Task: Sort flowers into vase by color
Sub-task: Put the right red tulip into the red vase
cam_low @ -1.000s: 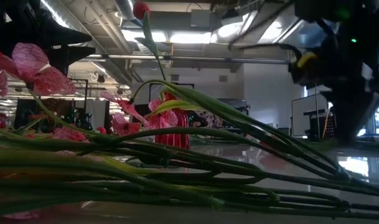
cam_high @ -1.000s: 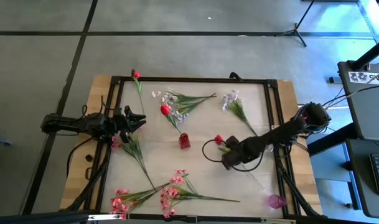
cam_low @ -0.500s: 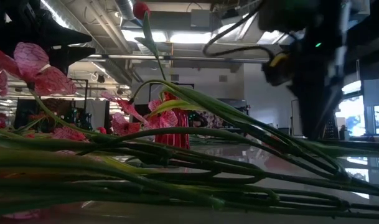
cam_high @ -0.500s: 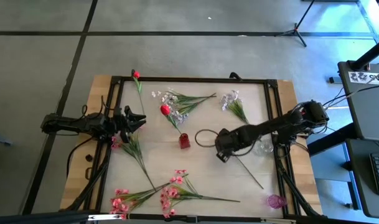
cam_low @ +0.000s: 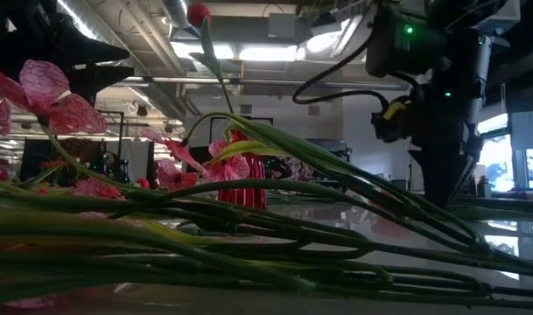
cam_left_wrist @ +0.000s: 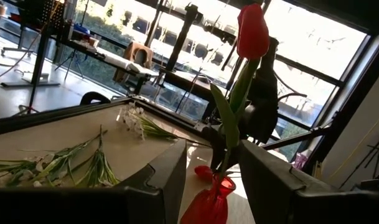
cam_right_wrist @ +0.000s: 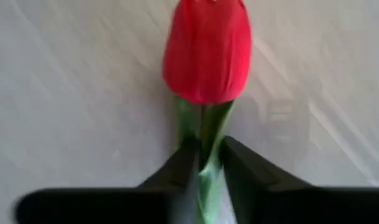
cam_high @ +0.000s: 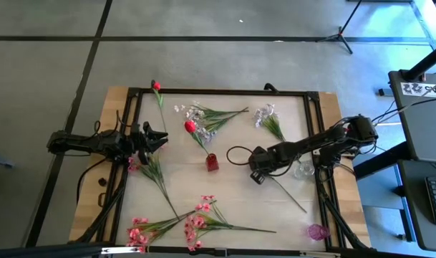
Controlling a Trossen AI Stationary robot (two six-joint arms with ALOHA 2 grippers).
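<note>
Red, smooth tulip bloom on its green stem sits clamped between the right gripper's dark fingers.

1. You saw two dark, nearly black arms, left arm and right arm, built of jointed segments
2. You saw a black cable looping off the right arm
3. You saw green lights and a yellow fitting on the right arm's housing
4. You saw blunt black fingers
</note>
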